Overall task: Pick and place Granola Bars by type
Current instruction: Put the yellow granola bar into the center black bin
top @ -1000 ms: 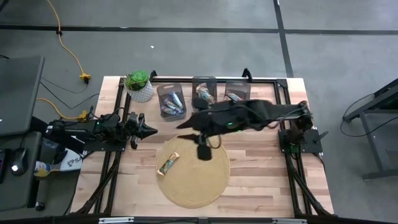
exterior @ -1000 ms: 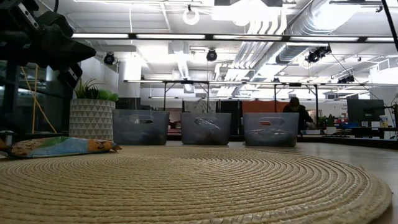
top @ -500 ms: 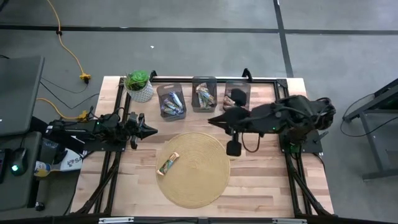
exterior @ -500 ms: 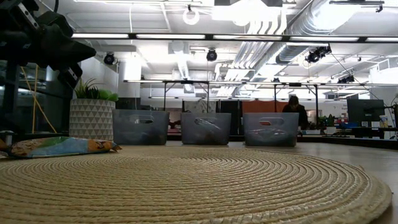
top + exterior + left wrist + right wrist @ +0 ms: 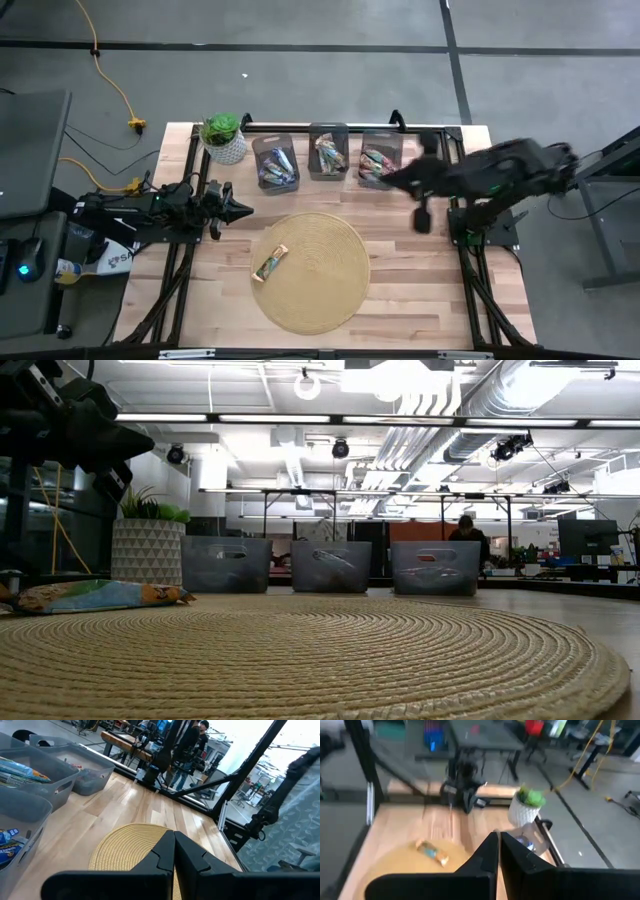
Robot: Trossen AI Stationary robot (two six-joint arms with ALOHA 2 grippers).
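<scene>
One granola bar (image 5: 270, 262) in a tan and blue wrapper lies flat on the left part of the round straw mat (image 5: 315, 275); it also shows in the low view (image 5: 100, 596) and the right wrist view (image 5: 432, 852). More granola bars lie in three clear bins at the far edge (image 5: 275, 162) (image 5: 328, 152) (image 5: 378, 160). My left gripper (image 5: 243, 208) waits shut at the mat's left, its fingers closed together (image 5: 173, 851). My right gripper (image 5: 388, 180) hangs shut beside the right bin with nothing between its fingers (image 5: 498, 851).
A potted plant (image 5: 224, 138) in a white pot stands at the far left corner, next to the left bin. Bare wood lies between the mat and the bins and along the table's right side. A black frame rail (image 5: 440, 130) runs behind the bins.
My right arm has drawn back from above the mat's far part toward the table's right edge, and its gripper now hangs by the right bin. The right bin, covered by the arm before, now shows for the most part. The bar on the mat has stayed in place.
</scene>
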